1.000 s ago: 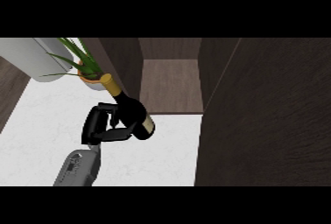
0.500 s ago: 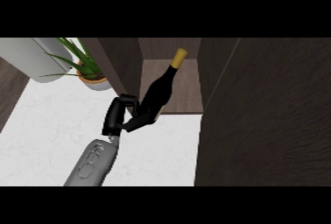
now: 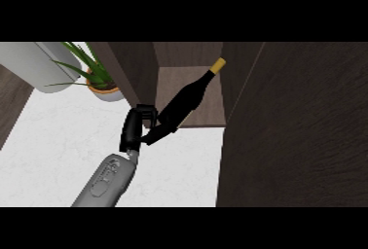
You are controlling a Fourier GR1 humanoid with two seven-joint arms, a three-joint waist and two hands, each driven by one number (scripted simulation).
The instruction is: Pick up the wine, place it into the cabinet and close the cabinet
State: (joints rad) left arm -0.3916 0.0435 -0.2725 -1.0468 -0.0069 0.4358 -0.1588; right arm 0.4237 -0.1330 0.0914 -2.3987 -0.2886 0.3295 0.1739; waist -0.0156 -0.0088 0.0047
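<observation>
Wine bottle (image 3: 185, 99) tilted, long axis running from near left to far right, its gold-capped neck pointing into the open cabinet (image 3: 188, 80). The bottle's base is grasped by the left robot hand (image 3: 138, 127), fingers curled around it, above the white desk (image 3: 64, 141). The base is partly hidden by the hand; whether the bottle touches the cabinet shelf is unclear. A potted plant (image 3: 97, 78) stands far left. The cabinet door (image 3: 302, 126) fills the right.

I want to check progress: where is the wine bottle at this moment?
In the head view the wine bottle is near the centre, tilted, neck inside the open cabinet, its base held by the hand.
</observation>
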